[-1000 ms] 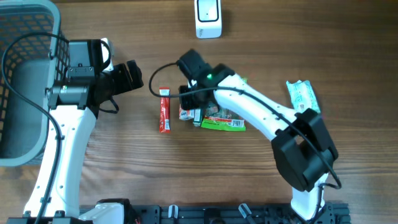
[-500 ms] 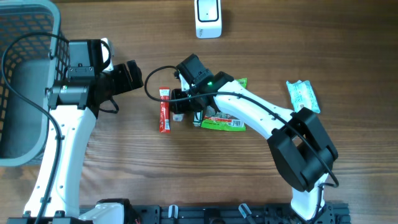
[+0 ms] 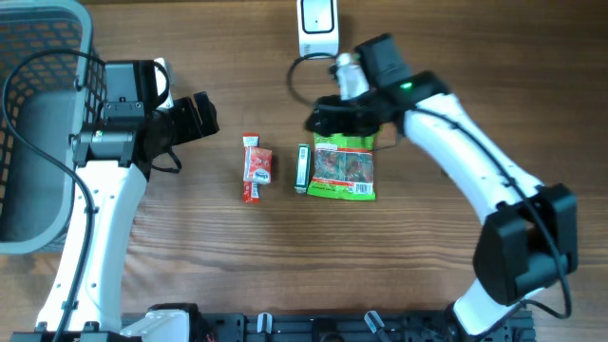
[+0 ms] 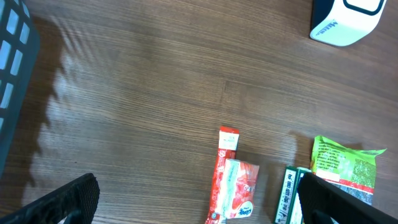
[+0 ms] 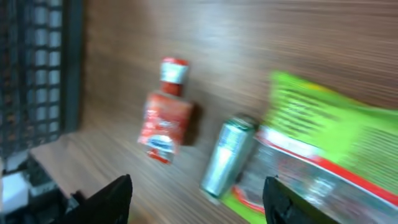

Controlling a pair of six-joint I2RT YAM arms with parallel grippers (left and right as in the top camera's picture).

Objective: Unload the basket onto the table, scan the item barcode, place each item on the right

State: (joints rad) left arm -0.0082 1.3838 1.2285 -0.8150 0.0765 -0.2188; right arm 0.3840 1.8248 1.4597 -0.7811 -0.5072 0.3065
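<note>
Overhead top-down; wrist views oblique, close, sharing red packet [image 4: 239,186].

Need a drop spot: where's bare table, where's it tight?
Tight: red stick, red sachet, green box, green bag lie close together at centre. Free: table between them and the black rail; also between left pincer and scanner.

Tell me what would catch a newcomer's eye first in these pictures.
A bright green packet lies mid-table, with a slim green stick and a red stick with a red sachet on it lined up to its left. The right hand hangs open at the packet's far edge, near the white scanner.
</note>
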